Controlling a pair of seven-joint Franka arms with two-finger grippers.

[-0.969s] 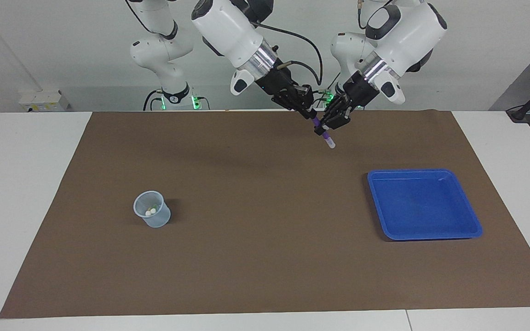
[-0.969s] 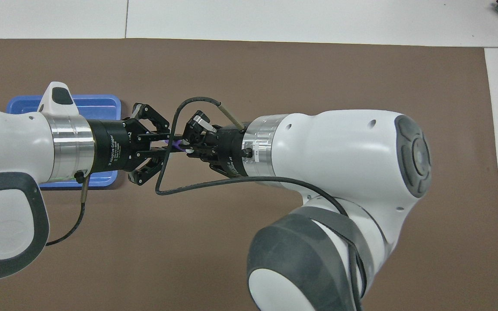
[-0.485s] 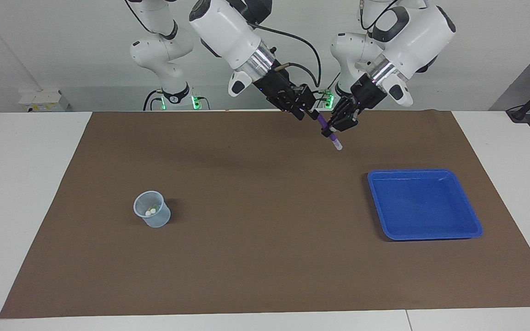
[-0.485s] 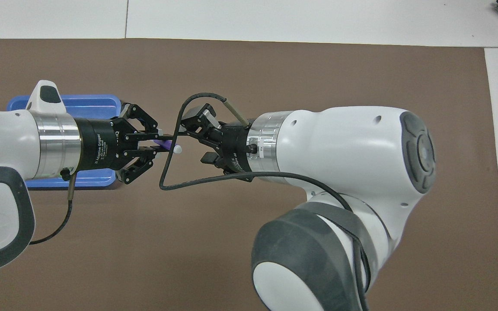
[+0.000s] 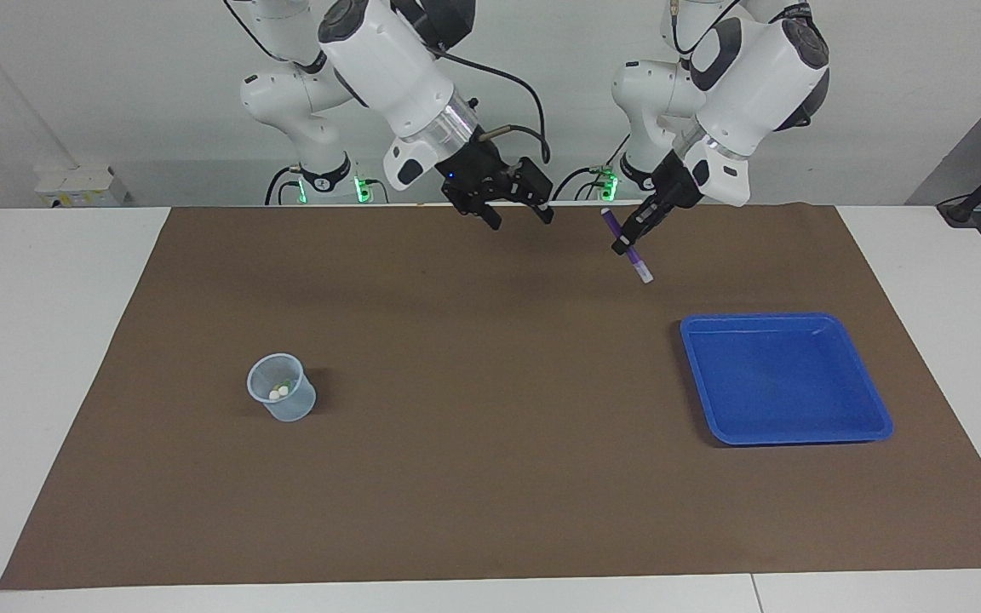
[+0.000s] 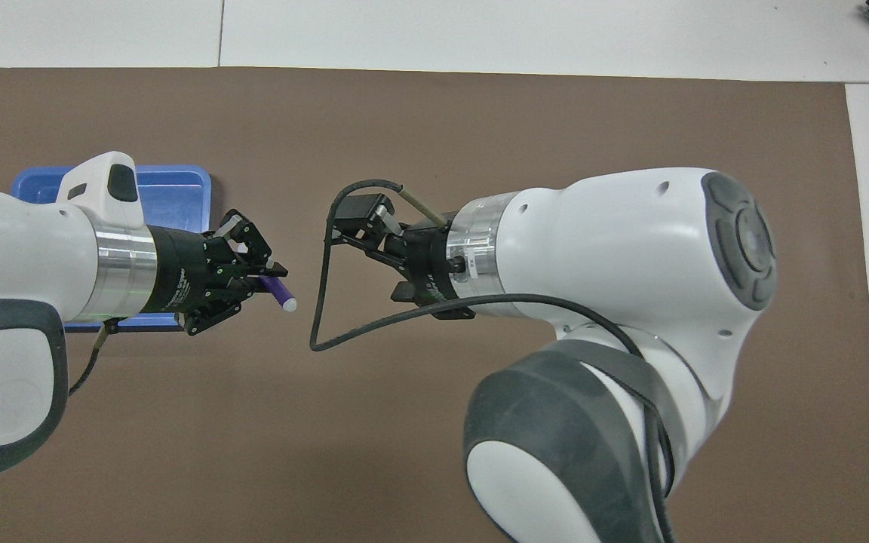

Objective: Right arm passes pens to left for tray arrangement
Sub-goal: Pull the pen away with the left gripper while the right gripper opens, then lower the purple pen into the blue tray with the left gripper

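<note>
1. Facing view: the left gripper (image 5: pixel 632 233) is clamped on the purple pen (image 5: pixel 628 245), up in the air over the brown mat (image 5: pixel 456 443), near the robots' edge of it. The pen hangs slanted, its whitish end lowest, pointing toward the blue tray (image 5: pixel 784 430)
2. Facing view: the right gripper (image 5: pixel 519 216) hangs beside it with its fingers spread apart and nothing between them, well clear of the pen. The handover looks finished, so this arm's best course is to keep out of the path to the tray
3. Facing view: the tray sits bare on the mat toward the left arm's end of the table, farther from the robots than the pen. The translucent cup (image 5: pixel 282 388) stands toward the right arm's end, with 2 whitish pen ends (image 5: pixel 278 392) showing inside
4. Overhead view: the left gripper (image 6: pixel 250 273) grips the pen (image 6: pixel 277 289) near its middle, so the barrel sticks out on both sides of the fingers
5. Overhead view: the tray (image 6: pixel 174 197) is largely hidden under the left arm, so judge height from the facing view
6. My advice: carry the pen over the tray, turn the wrist until the pen lies flat and parallel to a rim, lower it close to the tray floor, and only then open, or it may bounce or roll
</note>
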